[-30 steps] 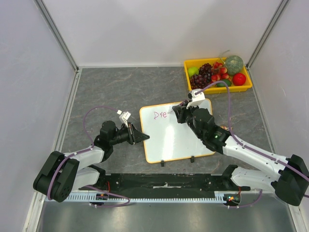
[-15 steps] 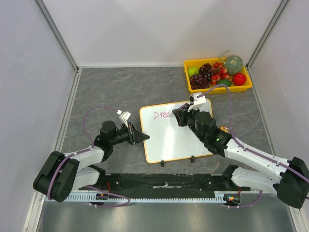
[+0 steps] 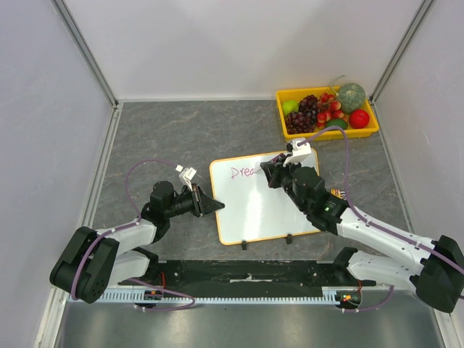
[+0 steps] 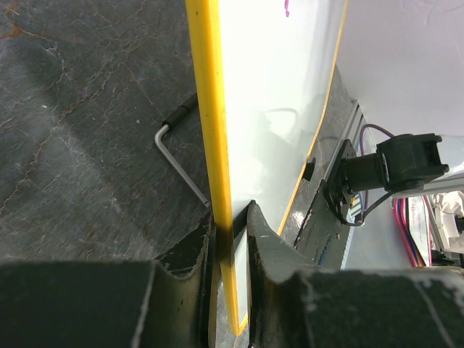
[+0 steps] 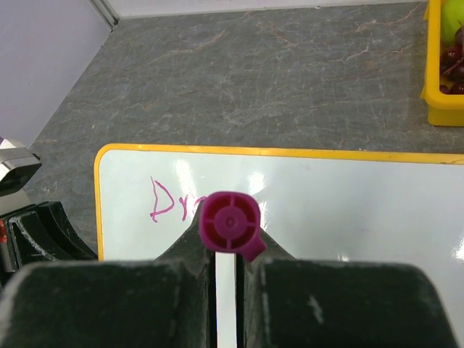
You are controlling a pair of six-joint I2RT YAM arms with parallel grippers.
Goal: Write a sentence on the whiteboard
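The whiteboard (image 3: 264, 199) lies in the middle of the table, white with a thin orange frame, and pink letters (image 3: 242, 172) run along its top left. My left gripper (image 3: 215, 206) is shut on the board's left edge (image 4: 217, 174), one finger on each face. At the upper part of the board my right gripper (image 3: 270, 172) is shut on a magenta marker (image 5: 230, 223), whose cap end faces the right wrist camera. The marker's tip is hidden behind the fingers, over the writing (image 5: 167, 201).
A yellow tray (image 3: 326, 134) of fruit stands at the back right, close behind the right arm. A bent metal rod (image 4: 176, 161) lies under the board's left side. Grey walls ring the table, and the black base rail (image 3: 246, 272) runs along the near edge.
The right gripper has shifted slightly right along the top of the board, and the pink writing has grown by a letter. The left arm has stayed still.
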